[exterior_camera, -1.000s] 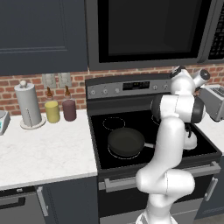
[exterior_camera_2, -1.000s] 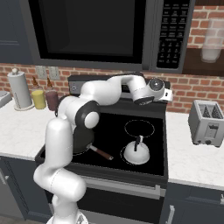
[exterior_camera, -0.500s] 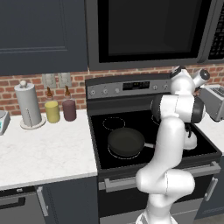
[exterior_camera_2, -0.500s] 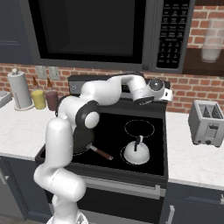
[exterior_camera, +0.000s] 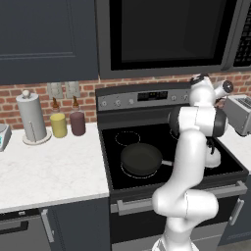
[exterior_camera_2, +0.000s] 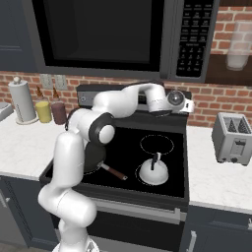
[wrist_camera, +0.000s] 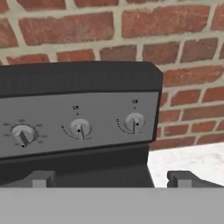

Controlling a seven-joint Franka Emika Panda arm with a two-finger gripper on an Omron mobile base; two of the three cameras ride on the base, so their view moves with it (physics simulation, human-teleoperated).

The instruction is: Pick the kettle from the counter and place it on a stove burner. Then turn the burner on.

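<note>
The small white kettle stands upright on the front right stove burner of the black cooktop. In the left base view the arm half hides the kettle. My gripper is open and holds nothing. It hovers close in front of the right end of the stove's back control panel. Three knobs face it: the left knob has its pointer turned aslant, while the middle knob and the right knob stand straight. From the right base camera the gripper is high above the rear right burner.
A dark frying pan sits on the front left burner. A silver toaster stands on the right counter. On the left counter are a paper towel roll and two canisters. A microwave hangs above the stove.
</note>
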